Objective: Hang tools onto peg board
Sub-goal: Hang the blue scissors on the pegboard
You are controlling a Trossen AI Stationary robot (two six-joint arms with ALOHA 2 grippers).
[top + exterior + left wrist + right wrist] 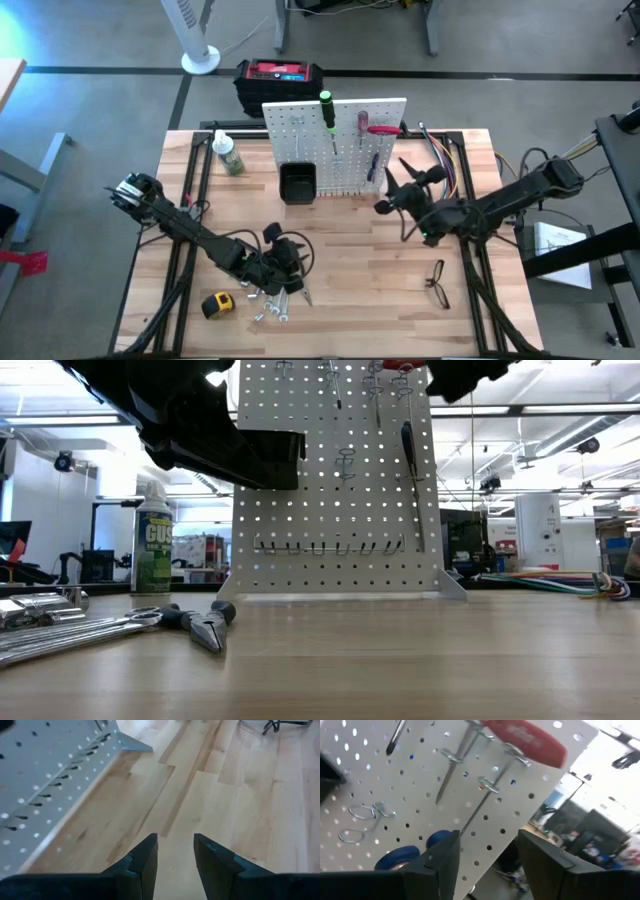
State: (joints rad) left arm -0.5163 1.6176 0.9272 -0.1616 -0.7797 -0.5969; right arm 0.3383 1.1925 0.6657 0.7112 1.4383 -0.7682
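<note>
Nearest the front table edge, at about 7 o'clock from table centre: yellow tape measure [217, 305], with silver wrenches [272, 303] just beside it at its 3 o'clock. Pliers [205, 626] lie on the wood by the wrenches in the low view. Left gripper [283, 262] hangs just above this cluster, fingers [145, 860] spread a little, nothing between them. Black-framed glasses [438, 282] lie at 4 o'clock, well apart from the others. Right gripper [392, 200] sits at 2 o'clock, close to the peg board [300, 125] face, fingers [442, 857] parted, empty. On the board: green-handled screwdriver [327, 108] and red-handled screwdriver [527, 740] hang on hooks; black bin [297, 182] at lower front
</note>
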